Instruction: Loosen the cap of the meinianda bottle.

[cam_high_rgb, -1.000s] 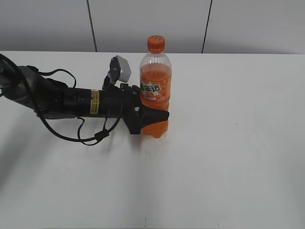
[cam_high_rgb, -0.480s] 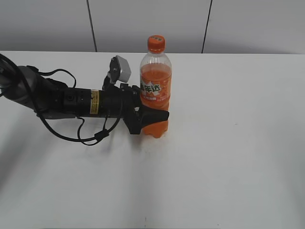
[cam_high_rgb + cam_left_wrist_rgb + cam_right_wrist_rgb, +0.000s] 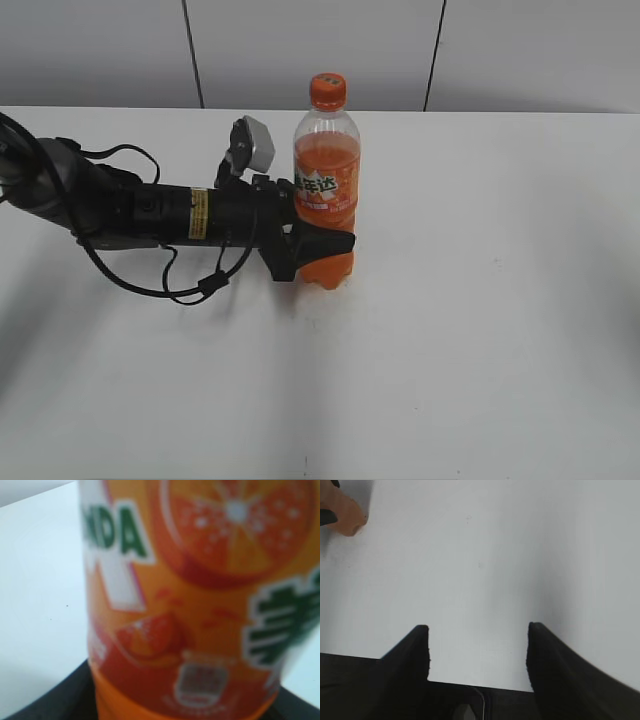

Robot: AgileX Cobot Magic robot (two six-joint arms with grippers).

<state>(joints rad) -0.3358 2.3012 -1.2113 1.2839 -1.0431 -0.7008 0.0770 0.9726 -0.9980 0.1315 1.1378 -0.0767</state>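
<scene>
The meinianda bottle (image 3: 325, 190) stands upright on the white table, full of orange soda, with its orange cap (image 3: 327, 91) on top. My left gripper (image 3: 324, 243) reaches in from the left and is shut on the bottle's lower body, just below the label. In the left wrist view the blurred label of the bottle (image 3: 200, 605) fills the frame, with a dark finger (image 3: 55, 705) at the bottom corner. My right gripper (image 3: 478, 645) is open over bare table with nothing between its fingers. Only the bottle's base (image 3: 345, 515) shows at the top left of the right wrist view.
The left arm lies low along the table (image 3: 480, 330), with a black cable loop (image 3: 170, 285) hanging beside it. A grey panelled wall (image 3: 320, 50) runs behind the table's far edge. The right arm does not show in the exterior view.
</scene>
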